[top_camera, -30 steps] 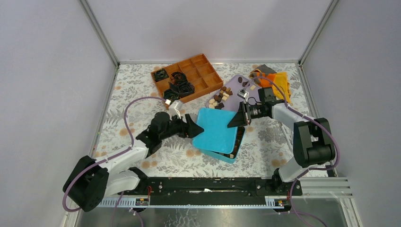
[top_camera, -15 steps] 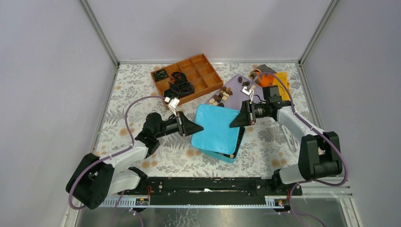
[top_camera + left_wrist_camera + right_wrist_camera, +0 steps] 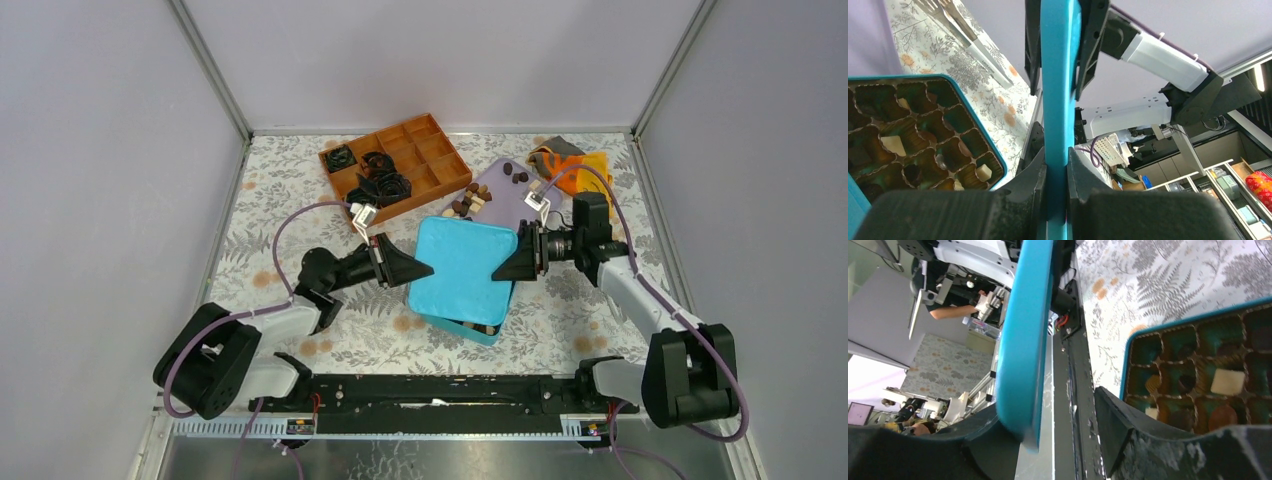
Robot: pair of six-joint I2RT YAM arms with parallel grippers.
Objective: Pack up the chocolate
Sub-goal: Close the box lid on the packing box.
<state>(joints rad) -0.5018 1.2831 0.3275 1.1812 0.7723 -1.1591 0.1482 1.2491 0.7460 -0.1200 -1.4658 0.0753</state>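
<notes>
On the flowered worktop (image 3: 270, 190) a turquoise lid (image 3: 462, 268) hangs over the open box (image 3: 480, 332) of the same colour. The left fingers (image 3: 405, 268) are clamped on its left edge; the right fingers (image 3: 510, 265) stand apart around the right edge, with no grip. Chocolate (image 3: 1227, 381) sits in several box cells, and more pieces lie on the purple tray (image 3: 510, 205) behind.

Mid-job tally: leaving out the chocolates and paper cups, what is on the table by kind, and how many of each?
Teal lid: 1
Teal box: 1
Brown divided tray: 1
Purple plate: 1
Orange cloth: 1
Metal tongs: 1
Total: 6
</notes>
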